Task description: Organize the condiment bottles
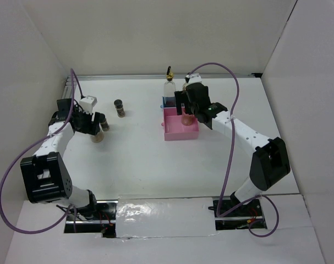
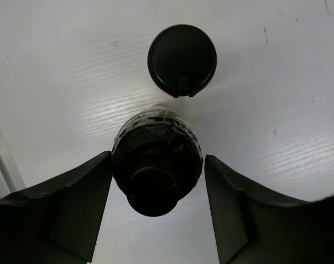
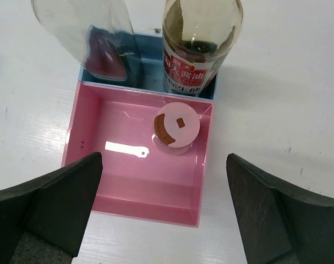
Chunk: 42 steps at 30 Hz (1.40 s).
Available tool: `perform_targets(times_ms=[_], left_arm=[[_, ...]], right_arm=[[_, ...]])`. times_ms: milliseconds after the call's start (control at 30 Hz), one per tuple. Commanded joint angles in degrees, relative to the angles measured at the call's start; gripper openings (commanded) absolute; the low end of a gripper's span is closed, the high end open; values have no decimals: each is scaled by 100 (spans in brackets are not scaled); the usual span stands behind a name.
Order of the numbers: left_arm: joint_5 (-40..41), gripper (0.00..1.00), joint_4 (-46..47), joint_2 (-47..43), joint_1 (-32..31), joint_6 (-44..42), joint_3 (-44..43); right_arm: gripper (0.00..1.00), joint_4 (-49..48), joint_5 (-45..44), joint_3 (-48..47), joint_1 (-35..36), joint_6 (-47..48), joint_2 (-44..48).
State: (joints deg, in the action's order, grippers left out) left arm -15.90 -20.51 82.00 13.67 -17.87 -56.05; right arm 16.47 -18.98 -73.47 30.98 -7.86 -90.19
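Observation:
In the left wrist view a dark-lidded spice jar (image 2: 155, 159) stands between the fingers of my open left gripper (image 2: 158, 157); both fingers are close to it. A second dark-lidded jar (image 2: 181, 59) stands just beyond. From the top, my left gripper (image 1: 96, 127) is at two jars (image 1: 104, 122) (image 1: 97, 137), and a third jar (image 1: 119, 108) stands to the right. My right gripper (image 3: 164, 159) (image 1: 187, 113) is open and empty above the pink tray (image 3: 128, 190). The pink-capped jar (image 3: 178, 127) stands in that tray's far right corner.
The blue tray (image 3: 142, 55) behind the pink one holds the clear pourer-top bottle (image 3: 100, 38) (image 1: 169, 82) and the red-label bottle (image 3: 195, 49). White walls close in the table on three sides. A metal rail (image 1: 67, 88) runs at the far left.

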Motion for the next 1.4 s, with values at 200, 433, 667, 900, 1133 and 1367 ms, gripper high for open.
perform_targets(times_ms=[200, 433, 667, 900, 1133, 1367], left_arm=[[-343, 39, -189, 62, 65, -85, -257], [-1317, 0, -1190, -227, 83, -743, -714], [-3050, 0, -2729, -439, -512, -2106, -1311], [-2666, 0, -2704, 377, -2323, -1669, -2882], [-2419, 0, -2783, 2161, -3599, -763, -5615], [-1575, 0, -1861, 3023, -4250, -666, -5961]], right_arm=[[100, 93, -272, -36, 66, 21, 204], [100, 67, -80, -132, -57, -49, 186], [100, 67, 26, -387, -329, -119, 256], [100, 128, -97, -282, -707, -391, 493], [100, 129, -211, 157, -848, -611, 871], [100, 295, -448, 439, -927, -585, 1144]])
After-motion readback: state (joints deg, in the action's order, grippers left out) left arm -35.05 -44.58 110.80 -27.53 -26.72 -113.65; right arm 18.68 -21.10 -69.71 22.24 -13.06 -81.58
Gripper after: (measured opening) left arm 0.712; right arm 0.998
